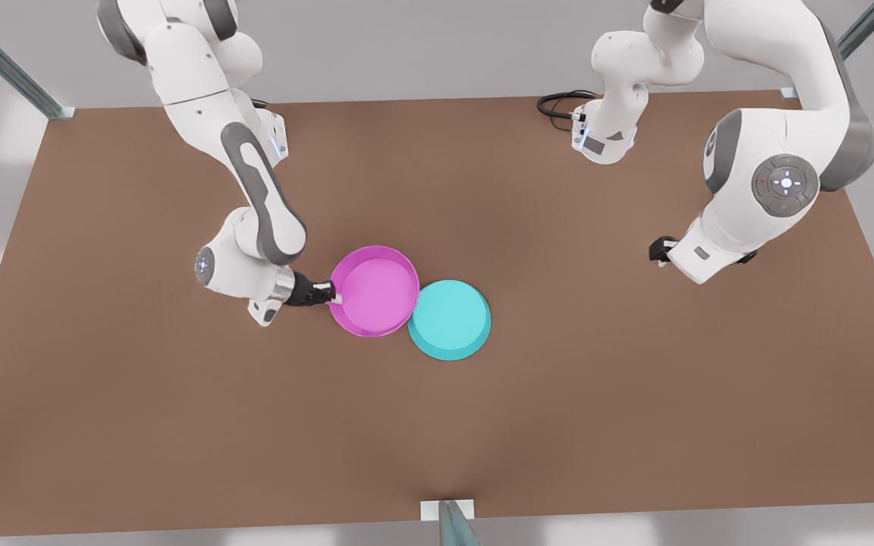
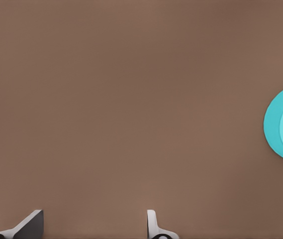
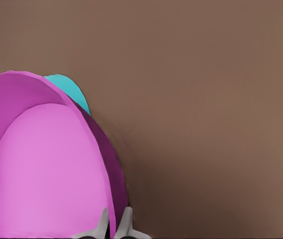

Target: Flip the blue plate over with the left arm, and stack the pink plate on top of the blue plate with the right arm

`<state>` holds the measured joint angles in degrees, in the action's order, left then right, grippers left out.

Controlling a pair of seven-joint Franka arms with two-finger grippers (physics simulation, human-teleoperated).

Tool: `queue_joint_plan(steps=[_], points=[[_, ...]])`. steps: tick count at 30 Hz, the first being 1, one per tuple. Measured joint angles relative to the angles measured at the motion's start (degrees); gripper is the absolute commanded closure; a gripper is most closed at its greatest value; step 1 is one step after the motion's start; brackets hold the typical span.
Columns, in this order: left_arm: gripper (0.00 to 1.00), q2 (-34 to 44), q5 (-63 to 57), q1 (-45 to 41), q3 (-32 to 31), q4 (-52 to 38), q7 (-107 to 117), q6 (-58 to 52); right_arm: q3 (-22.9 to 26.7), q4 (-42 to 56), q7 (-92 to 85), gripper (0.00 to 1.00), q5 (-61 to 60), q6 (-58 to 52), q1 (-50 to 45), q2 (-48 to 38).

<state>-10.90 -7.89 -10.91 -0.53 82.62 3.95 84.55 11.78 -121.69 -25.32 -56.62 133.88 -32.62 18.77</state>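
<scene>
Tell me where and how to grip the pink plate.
Grip the raised rim, one finger inside and one outside. The pink plate lies open side up, and the blue plate crowds its far edge, so come from the front view's left, where the right gripper already pinches the rim. The left gripper waits, open.

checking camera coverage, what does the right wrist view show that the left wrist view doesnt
Right wrist view alone: the pink plate, its rim pinched between the right tool's fingers, with the rim of the blue plate peeking from behind it.

Left wrist view alone: the left tool, fingers spread apart and holding nothing, with an unobstructed part of the blue plate at the frame edge.

Both: the brown table and some of the blue plate.
</scene>
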Motion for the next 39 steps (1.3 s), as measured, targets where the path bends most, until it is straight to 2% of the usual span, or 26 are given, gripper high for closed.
queue_joint_plan(steps=[9,15,16,17,19,20,25,28,30,31,32,35,36,37,38,39], points=[[0.0,-0.35,-0.01,0.02,0.0,-0.09,0.0,0.09,0.23,10.57,11.3,0.79,-7.52,7.44,-11.22,9.24],[0.0,-0.44,-0.01,0.01,0.0,-0.09,0.0,0.18,0.25,15.71,14.32,0.79,-7.98,9.58,-12.55,13.75],[0.0,-0.44,-0.01,0.01,0.0,-0.09,0.0,0.18,0.26,15.79,14.23,0.74,-7.89,9.49,-12.55,13.82],[0.0,-0.44,-0.01,0.01,0.0,-0.09,0.0,0.18,0.34,15.8,14.28,0.48,-7.68,9.27,-12.46,13.75],[0.0,-0.44,-0.03,0.01,0.0,-0.09,0.0,0.26,0.35,15.78,14.75,0.08,-6.94,9.56,-12.56,13.76],[0.0,-0.52,-0.02,0.01,0.0,-0.09,0.0,0.34,0.35,15.78,14.77,0.0,-6.85,9.57,-12.56,13.76],[0.0,-0.53,-0.02,0.01,0.0,-0.09,0.0,0.43,0.91,15.06,13.71,0.0,-6.55,9.17,-12.46,11.71],[0.0,-0.53,-0.03,0.05,-0.07,-0.16,0.0,0.44,2.2,6.78,7.6,0.0,-6.15,8.7,-9.92,1.35],[0.0,-0.53,0.03,0.0,-0.09,-0.43,-0.08,0.49,2.13,2.5,6.01,0.0,-4.55,7.25,-3.08,-4.98],[0.0,-0.53,0.11,0.03,-0.17,-0.51,-0.09,0.46,2.1,2.03,5.9,0.0,-0.16,3.28,0.97,-7.37],[0.0,-0.53,0.21,-0.01,-0.18,-0.53,-0.09,0.44,1.9,3.28,6.03,0.0,13.01,-2.95,7.06,-9.04],[0.0,-0.53,0.38,-0.01,-0.18,-0.53,-0.13,0.44,-4.61,9.54,6.56,0.0,49.75,-18.72,23.53,-13.69],[0.0,-0.53,0.41,0.02,-0.25,-0.53,-0.09,0.44,-4.57,17.95,8.92,0.0,55.51,-31.36,27.39,-13.07],[0.0,-0.53,0.38,-0.09,-0.26,-0.53,-0.09,0.44,-4.66,24.12,18.48,0.0,60.12,-40.1,29.41,-12.93],[0.0,-0.53,0.35,-0.1,-0.26,-0.53,-0.09,0.44,-4.69,28.44,25.01,0.0,61.06,-44.29,28.22,-13.14],[0.0,-0.53,0.31,-0.06,-0.26,-0.53,-0.09,0.44,-4.51,30.19,25.48,0.0,59.74,-43.79,25.4,-13.39]])
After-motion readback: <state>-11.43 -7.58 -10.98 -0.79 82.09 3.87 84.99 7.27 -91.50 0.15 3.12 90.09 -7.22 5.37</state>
